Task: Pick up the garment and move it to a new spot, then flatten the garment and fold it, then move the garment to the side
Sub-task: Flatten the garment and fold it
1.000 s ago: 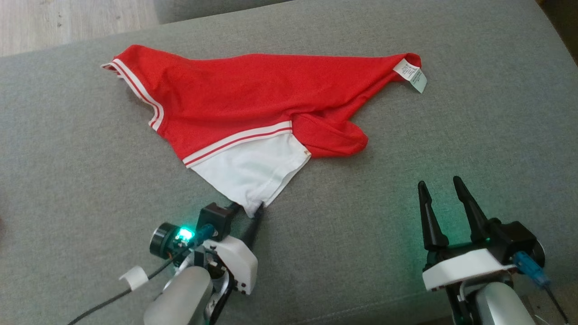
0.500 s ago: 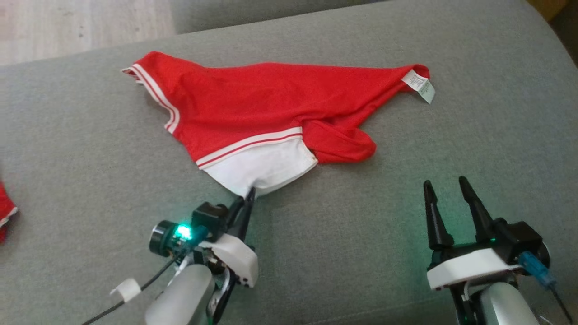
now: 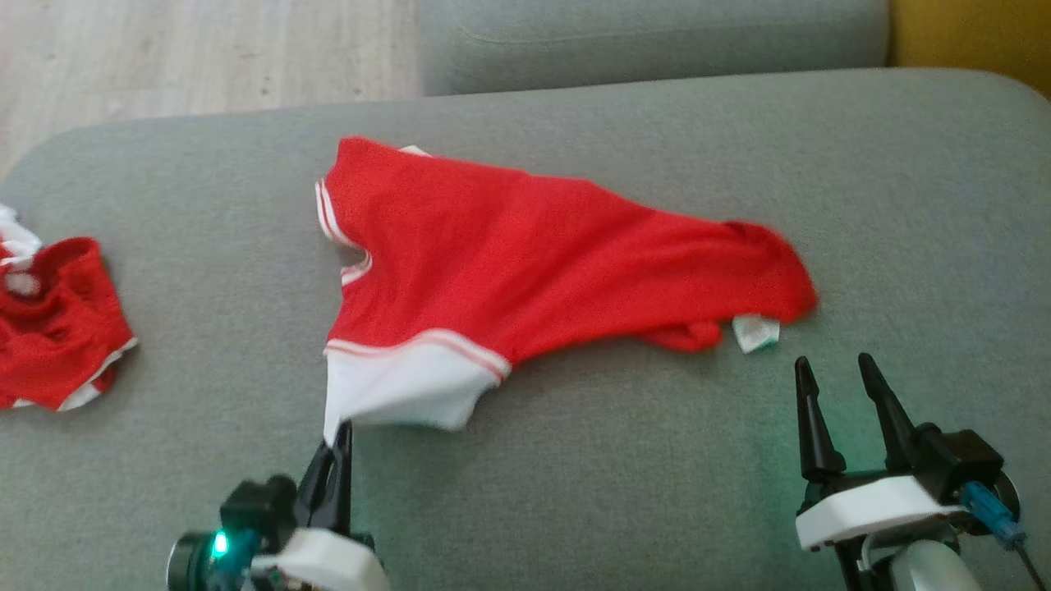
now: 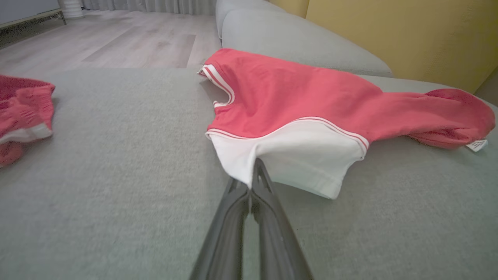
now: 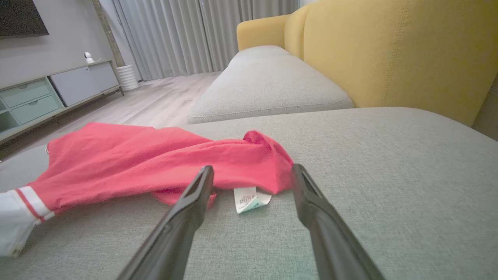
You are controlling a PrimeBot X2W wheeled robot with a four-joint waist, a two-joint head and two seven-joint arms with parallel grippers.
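**Left gripper pinches the garment's white corner; right gripper stands open**

Nearest the robot, the left gripper [image 3: 338, 435] has its two dark fingers pressed together on the white corner of the red garment [image 3: 534, 263], with the cloth nipped at the very tips. At the lower right, the right gripper [image 3: 832, 368] sits over the grey cushion [image 3: 657, 492] with its jaws spread wide and nothing between them. Its tips are just short of the garment's small white label [image 3: 755, 332].

Beyond the grippers, the garment lies across the middle of the cushion. Its white band with thin red stripes is nearest, and the red body stretches away to the right, bunching into a rumpled end above the label. Well apart, at the cushion's left edge, lies a second red piece of clothing [image 3: 49, 328], crumpled. Farther back are another grey cushion [image 3: 640, 37], a pale wooden floor [image 3: 205, 49] and a yellow backrest [image 5: 389, 50].
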